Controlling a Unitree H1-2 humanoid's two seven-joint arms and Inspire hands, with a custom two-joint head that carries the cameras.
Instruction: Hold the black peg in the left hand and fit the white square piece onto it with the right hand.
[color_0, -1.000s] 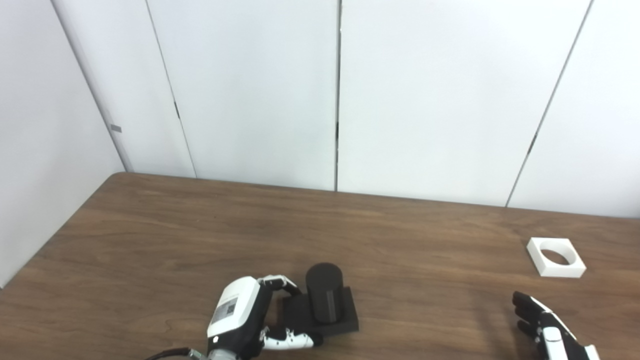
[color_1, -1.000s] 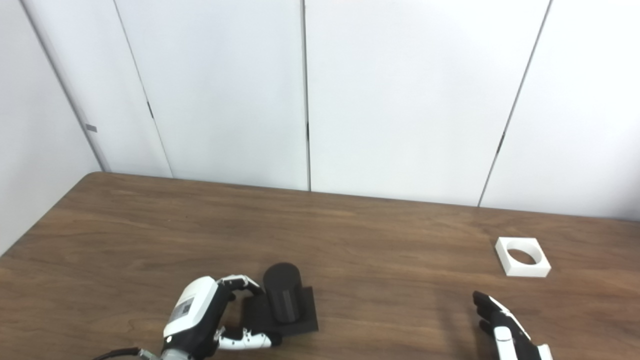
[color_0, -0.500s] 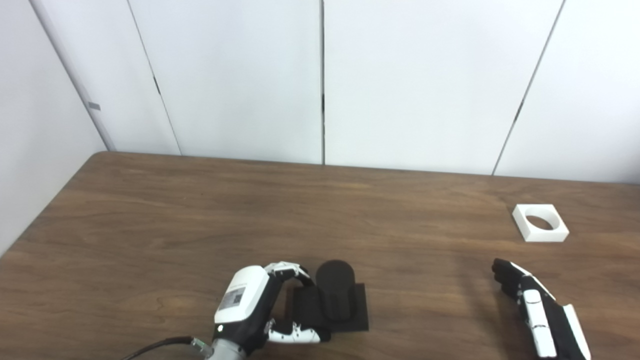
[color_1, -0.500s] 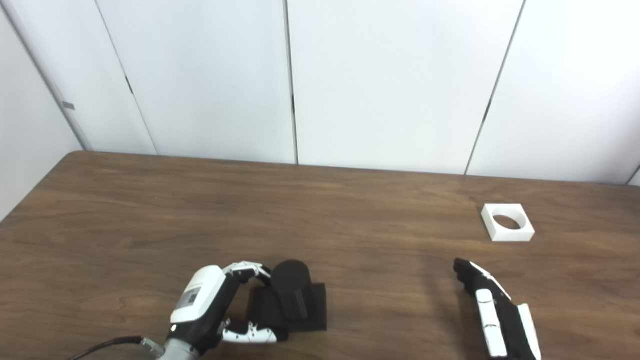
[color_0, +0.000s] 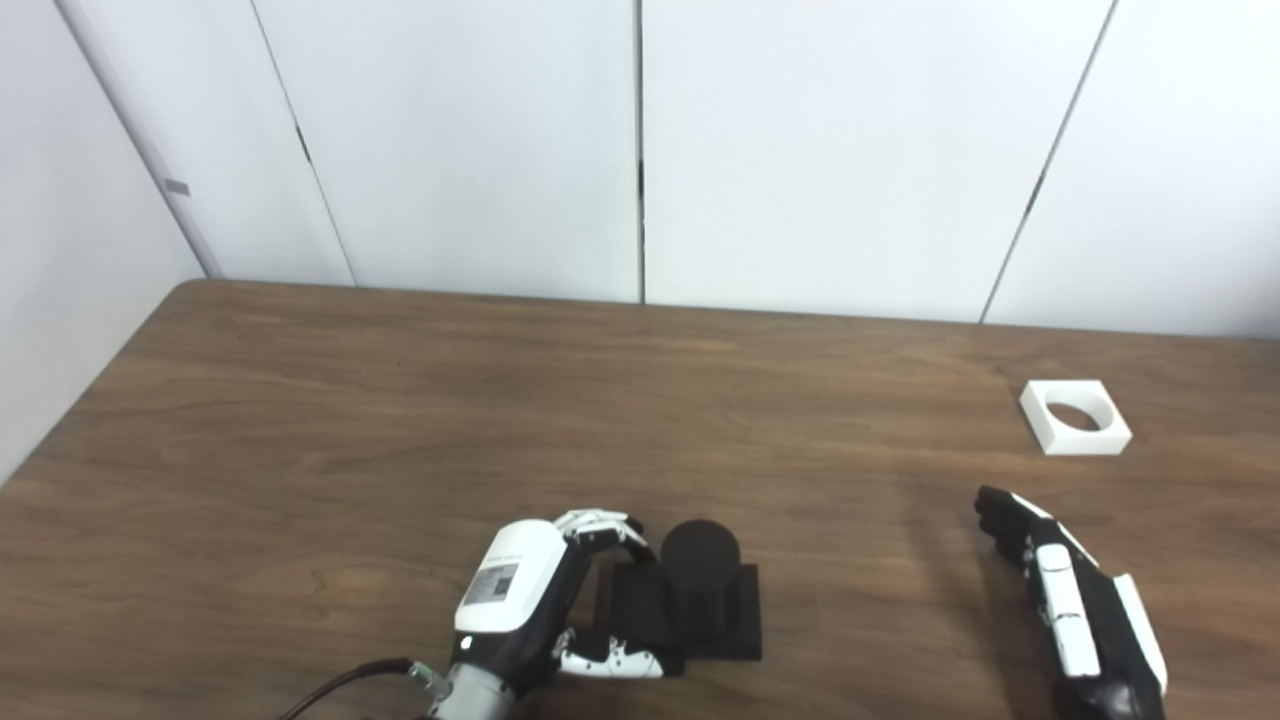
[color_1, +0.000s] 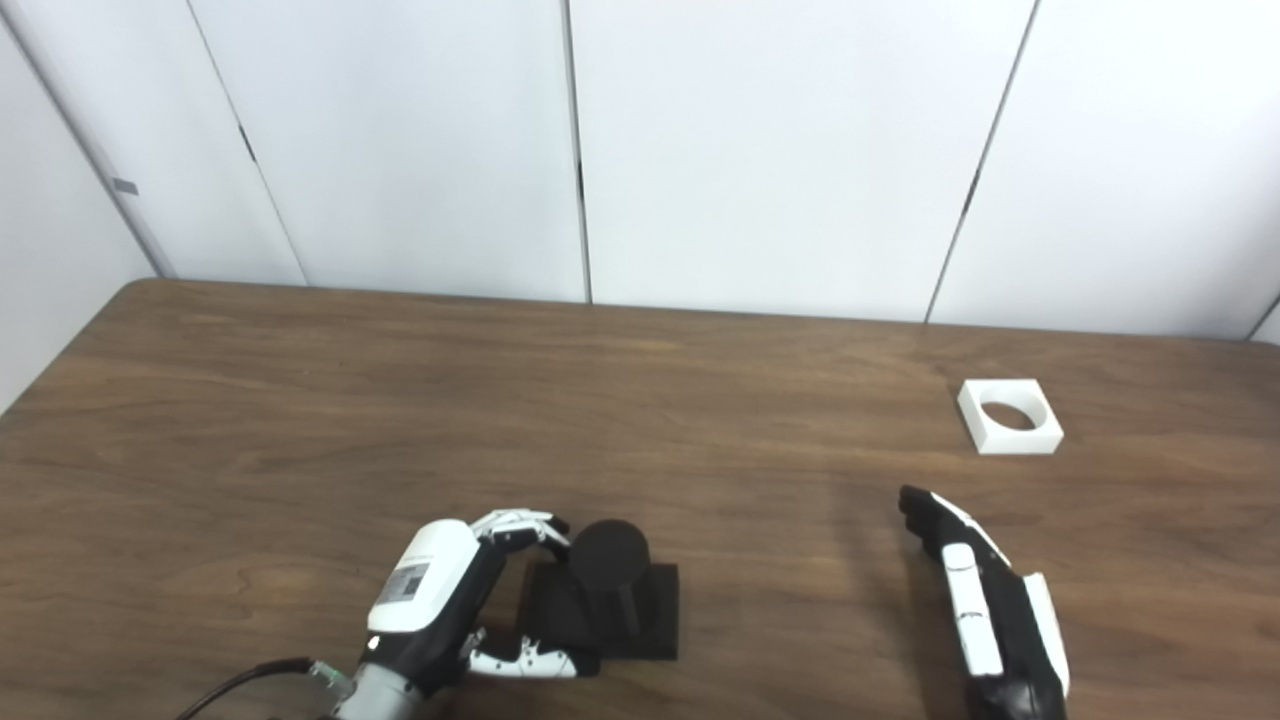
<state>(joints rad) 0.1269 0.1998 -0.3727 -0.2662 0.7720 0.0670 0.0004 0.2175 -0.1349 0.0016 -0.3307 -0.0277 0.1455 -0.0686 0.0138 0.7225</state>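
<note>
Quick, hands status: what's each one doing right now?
Left hand: fingers curled around the base of the black peg; a firm grip cannot be told.
Right hand: open, holding nothing, short of the white square piece.

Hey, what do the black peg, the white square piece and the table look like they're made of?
Black peg: probably matte plastic or dense foam; it shows no glare, so which one stays open. White square piece: likely rigid plastic, with an even white, crisp edges and a clean round hole. Table: wood or wood-look laminate, going by its brown grain streaks and soft sheen.
</note>
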